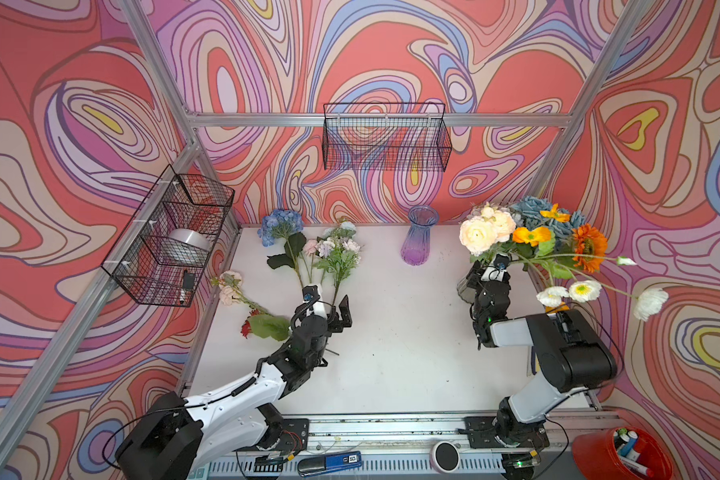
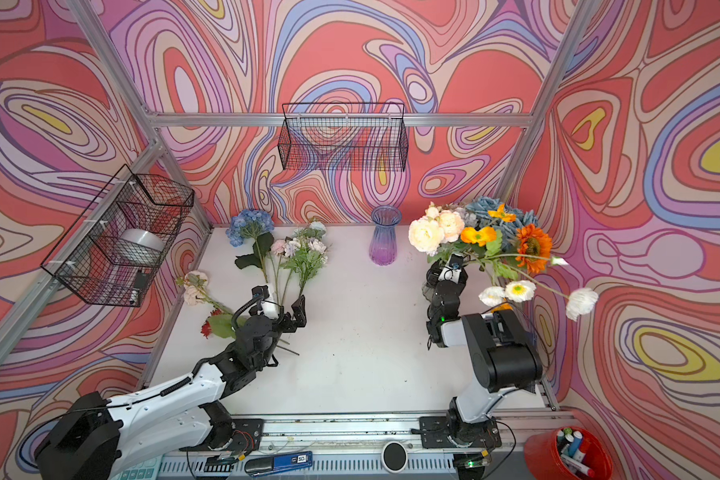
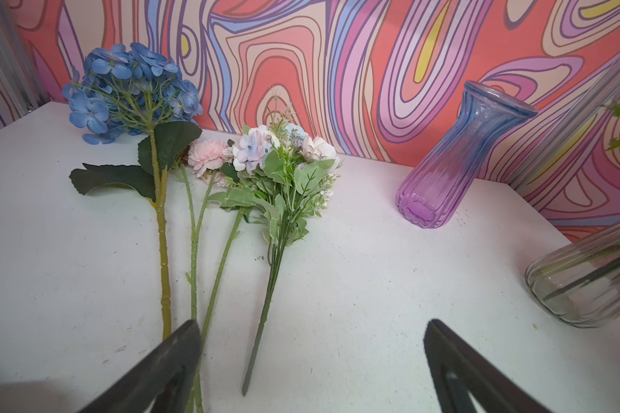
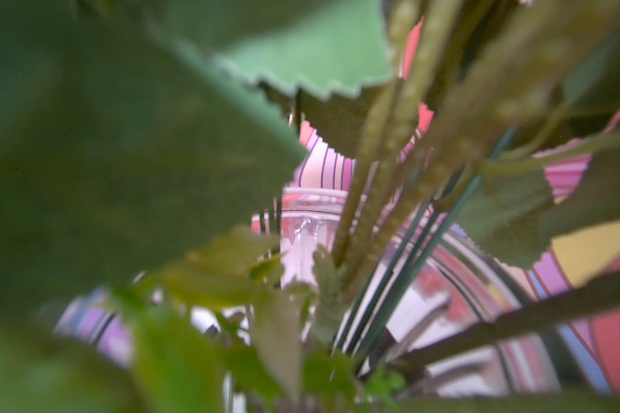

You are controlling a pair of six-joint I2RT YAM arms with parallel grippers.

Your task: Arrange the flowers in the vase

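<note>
Both top views overlook the whole table (image 1: 391, 353) — wrist cameras peer close.

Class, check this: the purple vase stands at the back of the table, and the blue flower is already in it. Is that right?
Not quite. The purple vase does stand at the back of the table, but it is empty: the blue flower lies on the table, apart from it. The left wrist view shows this.

Loose flowers (image 1: 337, 253) lying flat, left of bench (image 1: 391, 332); mixed bouquet (image 1: 487, 235) standing in clear vase (image 3: 584, 286), right; purple vase (image 1: 420, 239) upright, rear.
</note>
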